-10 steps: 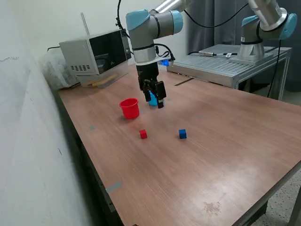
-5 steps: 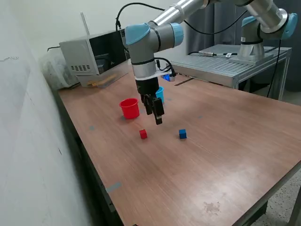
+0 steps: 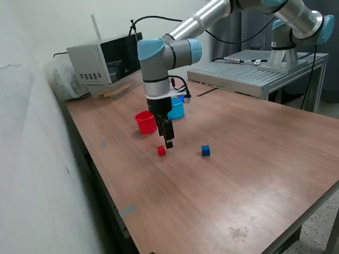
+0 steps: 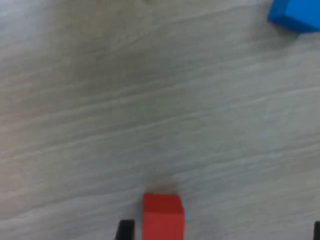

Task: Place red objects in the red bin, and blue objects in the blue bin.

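One tiny red cube (image 3: 161,151) lies on the wooden table, with one tiny dark blue cube (image 3: 205,151) to the exterior view's right of it. The red cup (image 3: 145,121) and the light blue cup (image 3: 176,108) stand upright behind them. My gripper (image 3: 168,139) hangs low, just above and behind the red cube, and is open and empty. In the wrist view the red cube (image 4: 162,217) sits between the wide-apart fingertips (image 4: 125,230), close to one of them, and the blue cube (image 4: 295,15) is at a corner. No other cubes show.
A grey box-like appliance (image 3: 106,63) stands at the table's back, on the exterior view's left. A second arm (image 3: 288,37) on a grey metal platform (image 3: 254,71) is at the back right. A wall runs along the left edge. A bit of blue tape (image 3: 127,210) is near the front.
My gripper has moved from over the light blue cup forward and down, and now hangs just above the red cube. The cubes and cups have not moved.
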Robot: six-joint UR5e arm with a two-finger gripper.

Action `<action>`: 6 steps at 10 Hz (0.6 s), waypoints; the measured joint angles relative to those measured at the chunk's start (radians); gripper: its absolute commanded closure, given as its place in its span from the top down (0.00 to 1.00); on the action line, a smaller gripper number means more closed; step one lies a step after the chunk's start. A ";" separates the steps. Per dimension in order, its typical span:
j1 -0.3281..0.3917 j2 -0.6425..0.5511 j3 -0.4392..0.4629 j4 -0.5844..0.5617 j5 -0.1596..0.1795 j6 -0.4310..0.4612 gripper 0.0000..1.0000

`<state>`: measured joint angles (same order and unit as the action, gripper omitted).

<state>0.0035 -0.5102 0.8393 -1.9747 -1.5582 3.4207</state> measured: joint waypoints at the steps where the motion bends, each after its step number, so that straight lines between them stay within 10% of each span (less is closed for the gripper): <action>1: -0.006 0.007 0.001 -0.016 -0.003 0.003 1.00; 6: -0.025 0.030 0.020 -0.096 -0.012 0.004 1.00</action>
<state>-0.0213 -0.4799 0.8596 -2.0711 -1.5704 3.4245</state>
